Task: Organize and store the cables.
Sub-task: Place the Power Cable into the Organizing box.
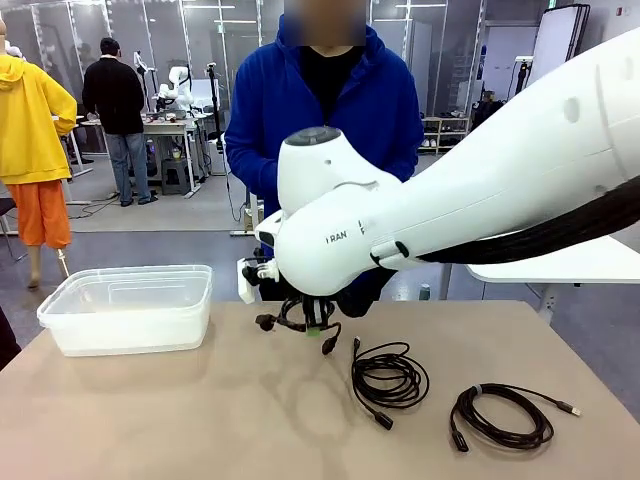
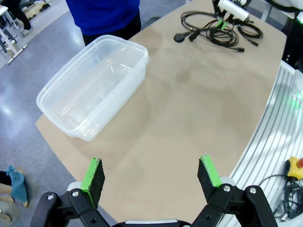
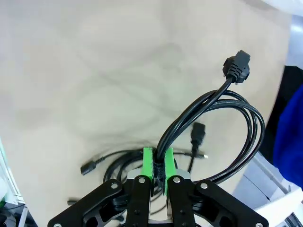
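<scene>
The right gripper (image 3: 158, 161) is closed tight: its 2 green pads (image 3: 148, 163) press on several strands of 1 black cable (image 3: 222, 109). The loops of this cable stick out past the fingertips, with a thick plug (image 3: 236, 66) at the end. In the front view this gripper (image 1: 312, 325) hangs a little above the table (image 1: 200, 420), between the clear plastic box (image 1: 125, 272) on the left and 2 other coiled cables. The nearer coil (image 1: 390, 378) lies just beside the gripper, to the right. The second coil (image 1: 503, 415), with a silver tip, lies further right.

The left gripper (image 2: 151, 172) is wide open and holds nothing. It hovers over the table edge, near the box. A person in a blue top (image 1: 330, 110) stands at the far side.
</scene>
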Action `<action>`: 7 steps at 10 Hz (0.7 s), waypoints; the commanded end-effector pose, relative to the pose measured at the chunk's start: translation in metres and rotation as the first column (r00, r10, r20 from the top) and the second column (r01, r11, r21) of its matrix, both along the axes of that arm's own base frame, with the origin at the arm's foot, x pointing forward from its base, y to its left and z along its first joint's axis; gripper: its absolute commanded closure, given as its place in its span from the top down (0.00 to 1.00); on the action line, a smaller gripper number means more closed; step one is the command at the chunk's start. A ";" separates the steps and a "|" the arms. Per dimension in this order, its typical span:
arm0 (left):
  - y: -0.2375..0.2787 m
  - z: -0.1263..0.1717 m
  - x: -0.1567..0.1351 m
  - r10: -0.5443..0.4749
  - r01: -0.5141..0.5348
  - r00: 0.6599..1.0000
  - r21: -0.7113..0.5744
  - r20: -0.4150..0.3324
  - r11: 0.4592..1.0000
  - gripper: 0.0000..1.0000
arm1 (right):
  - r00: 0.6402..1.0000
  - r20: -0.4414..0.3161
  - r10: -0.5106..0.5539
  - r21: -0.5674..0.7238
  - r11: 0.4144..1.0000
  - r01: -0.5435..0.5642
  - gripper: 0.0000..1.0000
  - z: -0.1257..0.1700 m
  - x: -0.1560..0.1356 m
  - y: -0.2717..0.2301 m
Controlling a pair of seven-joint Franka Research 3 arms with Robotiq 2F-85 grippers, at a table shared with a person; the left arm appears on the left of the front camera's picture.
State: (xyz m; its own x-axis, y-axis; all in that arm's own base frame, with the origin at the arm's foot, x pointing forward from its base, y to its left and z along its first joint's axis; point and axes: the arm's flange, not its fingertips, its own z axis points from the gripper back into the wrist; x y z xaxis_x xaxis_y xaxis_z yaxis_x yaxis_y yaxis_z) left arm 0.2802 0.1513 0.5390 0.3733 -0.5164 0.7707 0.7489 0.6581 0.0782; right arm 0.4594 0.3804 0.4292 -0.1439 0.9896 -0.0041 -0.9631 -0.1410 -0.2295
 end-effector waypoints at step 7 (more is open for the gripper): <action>0.001 0.000 0.000 -0.013 0.013 1.000 -0.002 0.009 1.000 1.00 | 0.978 -0.207 0.030 0.036 0.999 -0.023 0.00 -0.096 0.027 -0.006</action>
